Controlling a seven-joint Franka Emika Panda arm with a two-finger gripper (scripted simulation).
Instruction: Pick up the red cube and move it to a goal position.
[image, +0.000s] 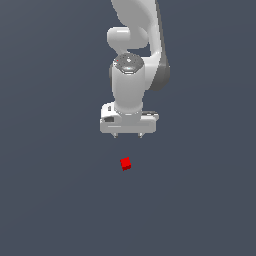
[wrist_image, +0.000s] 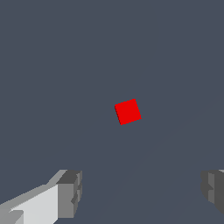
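You had the white arm (image: 132, 60) reaching down over a plain dark grey surface (image: 50, 200), with its gripper (image: 128, 135) pointing straight down and its two short fingertips just showing under the broad white hand. In the wrist view your gripper (wrist_image: 142, 192) was spread wide: one grey finger (wrist_image: 70, 192) stood at one edge of the picture and the other finger (wrist_image: 214, 190) at the opposite edge, with bare floor between them, and they held nothing. The red cube (image: 125, 163) lay on the surface, apart from the fingertips and below them in the exterior view, a touch toward that view's left of the gripper's middle. In the wrist view the red cube (wrist_image: 127, 111) sat slightly turned against the gripper's line, clear of both fingers and touching neither.
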